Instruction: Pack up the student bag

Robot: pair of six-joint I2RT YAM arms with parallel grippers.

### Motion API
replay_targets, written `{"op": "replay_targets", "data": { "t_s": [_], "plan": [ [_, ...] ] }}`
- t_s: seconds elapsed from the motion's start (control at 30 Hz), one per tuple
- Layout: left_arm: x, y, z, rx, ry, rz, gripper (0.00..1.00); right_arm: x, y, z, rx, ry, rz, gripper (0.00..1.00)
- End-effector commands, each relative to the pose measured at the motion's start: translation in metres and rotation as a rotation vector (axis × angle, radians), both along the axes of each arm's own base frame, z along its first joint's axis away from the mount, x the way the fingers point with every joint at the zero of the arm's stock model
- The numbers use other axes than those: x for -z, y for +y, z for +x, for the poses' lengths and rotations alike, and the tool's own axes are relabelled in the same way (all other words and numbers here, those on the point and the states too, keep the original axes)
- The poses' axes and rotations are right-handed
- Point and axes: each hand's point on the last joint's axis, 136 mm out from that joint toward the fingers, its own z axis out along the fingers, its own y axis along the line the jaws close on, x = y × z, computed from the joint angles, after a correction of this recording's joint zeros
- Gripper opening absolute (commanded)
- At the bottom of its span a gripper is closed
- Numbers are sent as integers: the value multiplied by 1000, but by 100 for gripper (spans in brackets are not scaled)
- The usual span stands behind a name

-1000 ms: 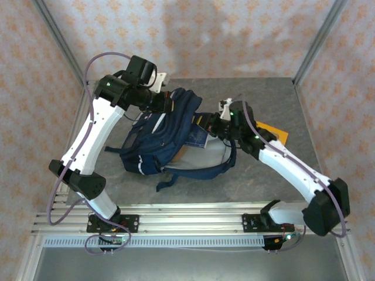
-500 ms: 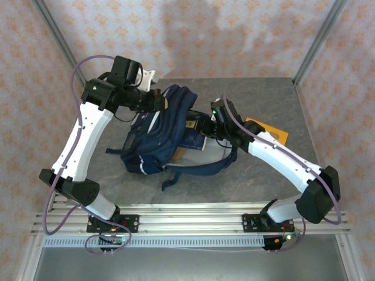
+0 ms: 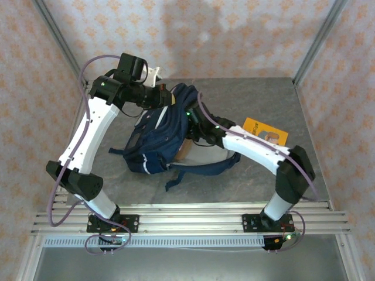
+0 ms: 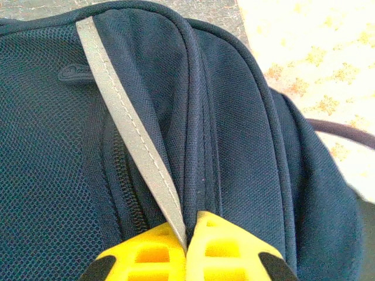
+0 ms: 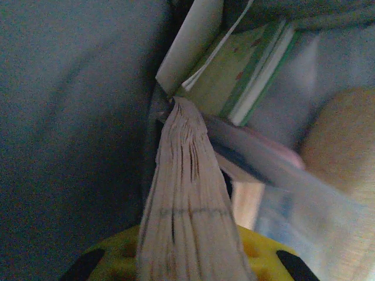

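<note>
The student bag, navy with a grey reflective stripe, lies on the table's middle with its top end toward the back. My left gripper is at that top end; its yellow fingers are shut on the stripe and the fabric edge beside it. My right gripper is inside the bag's opening, shut on a book whose fanned page edges point deeper in. The bag's dark inner wall is at its left. A green-edged book lies further inside.
An orange book lies flat on the table right of the bag, behind my right forearm. The bag's shoulder straps trail toward the near edge. Metal frame posts stand at the table's back corners.
My right arm has swung left and carried the book from over the bag's opening deeper into it. The left gripper has kept its hold on the bag's top edge, shifting slightly.
</note>
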Motion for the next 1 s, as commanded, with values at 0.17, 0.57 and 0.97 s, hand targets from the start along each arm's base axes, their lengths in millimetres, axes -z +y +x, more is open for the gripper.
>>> {"op": "replay_targets", "data": {
  "t_s": [0.17,0.57,0.97],
  "plan": [
    [-89,-11,2,50,-282,-179,0,-65,43,31,2,-242,270,55],
    [-37,66,37,-361,-235,122,0,-103,-56,4,12,-412,79,76],
    [43,112,108,-528,-225,471,0,-64,-256,-18,394,-199,-365,58]
  ]
}}
